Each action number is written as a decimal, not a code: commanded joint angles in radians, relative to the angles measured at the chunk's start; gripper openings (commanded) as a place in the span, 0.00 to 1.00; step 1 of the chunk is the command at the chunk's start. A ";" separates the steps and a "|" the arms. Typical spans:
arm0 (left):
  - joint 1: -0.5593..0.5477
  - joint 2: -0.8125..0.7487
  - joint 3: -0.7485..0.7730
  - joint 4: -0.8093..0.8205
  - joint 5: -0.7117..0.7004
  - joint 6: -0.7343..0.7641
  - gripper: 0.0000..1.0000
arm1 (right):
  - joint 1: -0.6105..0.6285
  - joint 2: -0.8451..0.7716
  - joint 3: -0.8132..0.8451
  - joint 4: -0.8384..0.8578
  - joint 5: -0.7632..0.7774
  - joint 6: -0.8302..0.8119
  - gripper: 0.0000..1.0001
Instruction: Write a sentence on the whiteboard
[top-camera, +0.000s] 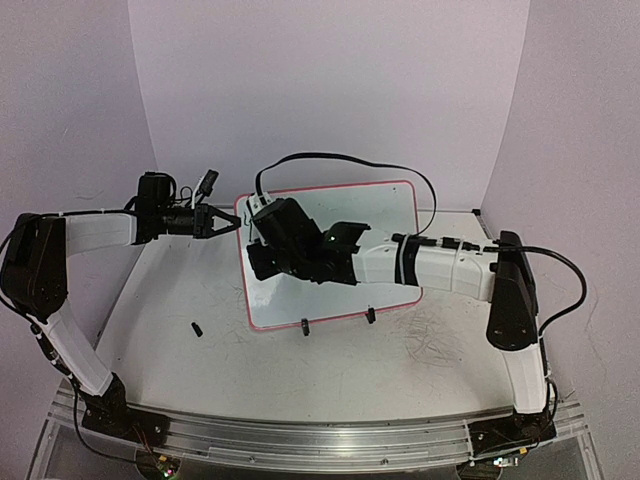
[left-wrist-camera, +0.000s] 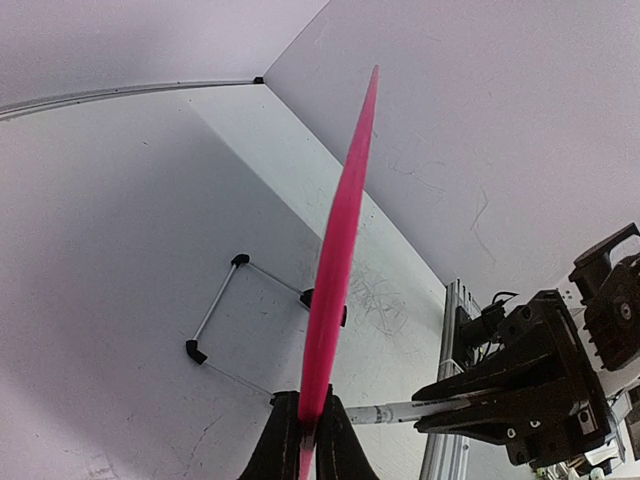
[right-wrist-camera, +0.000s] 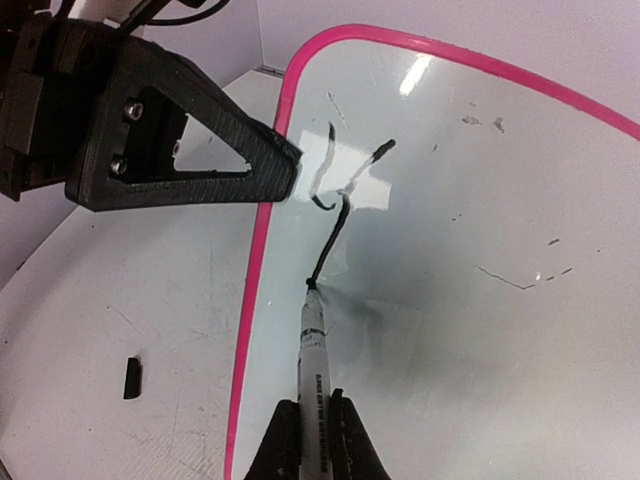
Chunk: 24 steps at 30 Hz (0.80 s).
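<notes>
The whiteboard (top-camera: 390, 215) stands tilted on its black clip feet at mid-table, its pink rim (left-wrist-camera: 340, 240) edge-on in the left wrist view. My left gripper (left-wrist-camera: 308, 425) is shut on the rim at the board's upper left corner (top-camera: 240, 215). My right gripper (right-wrist-camera: 314, 430) is shut on a white marker (right-wrist-camera: 313, 350), whose tip touches the board's face near its left edge. Of the sentence, a black Y-shaped stroke (right-wrist-camera: 335, 215) shows, its tail running down to the marker tip. My right wrist (top-camera: 295, 245) hides that part of the board from above.
A small black marker cap (top-camera: 197, 328) lies on the table left of the board. The wire stand (left-wrist-camera: 215, 310) props the board from behind. Old scribbles (top-camera: 430, 340) mark the tabletop at right. Walls close in behind and at both sides.
</notes>
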 joint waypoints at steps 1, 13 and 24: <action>-0.001 -0.058 0.013 0.034 0.070 -0.021 0.00 | -0.008 -0.032 -0.037 -0.043 0.009 0.029 0.00; -0.002 -0.058 0.009 0.034 0.065 -0.020 0.00 | -0.008 -0.166 -0.072 0.065 -0.056 -0.014 0.00; -0.002 -0.054 0.010 0.034 0.066 -0.019 0.00 | -0.051 -0.167 -0.140 0.164 -0.085 -0.057 0.00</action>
